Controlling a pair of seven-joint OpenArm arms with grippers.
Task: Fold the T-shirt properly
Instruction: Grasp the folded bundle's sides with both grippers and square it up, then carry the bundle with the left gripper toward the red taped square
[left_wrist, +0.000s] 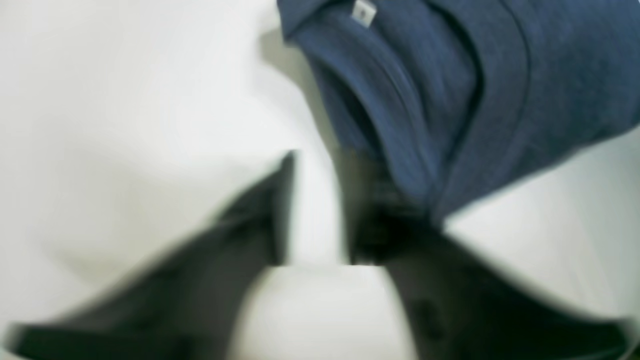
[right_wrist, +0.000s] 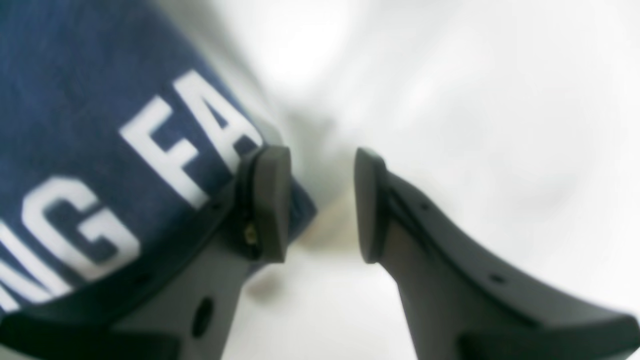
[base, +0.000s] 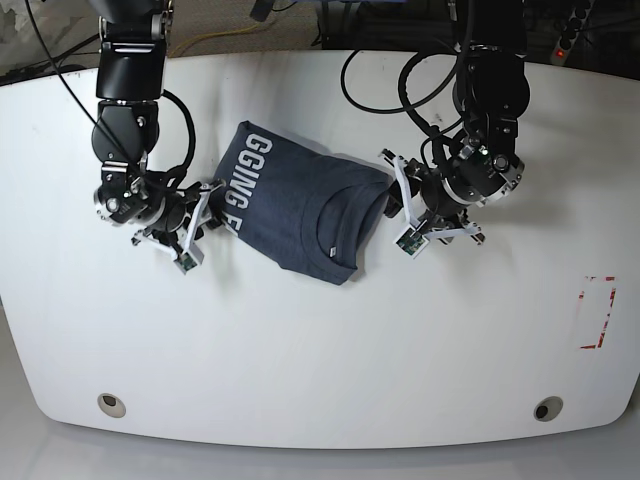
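The T-shirt (base: 300, 208) lies folded into a compact bundle in the middle of the white table, navy with white lettering and the neckline facing up. My right gripper (base: 207, 212) is at its lettered edge. In the right wrist view the gripper (right_wrist: 320, 200) is open, with the shirt (right_wrist: 100, 150) beside and behind one finger (right_wrist: 270, 200). My left gripper (base: 396, 198) is at the shirt's opposite edge. In the blurred left wrist view it (left_wrist: 320, 200) is open, bare table shows between the fingers, and the shirt (left_wrist: 450, 100) lies against the outer side of one finger (left_wrist: 370, 220).
A red tape rectangle (base: 597, 312) marks the table (base: 320, 350) at the right. Two round holes (base: 110, 403) (base: 545, 408) sit near the front edge. Cables (base: 400, 90) hang behind the left arm at the back.
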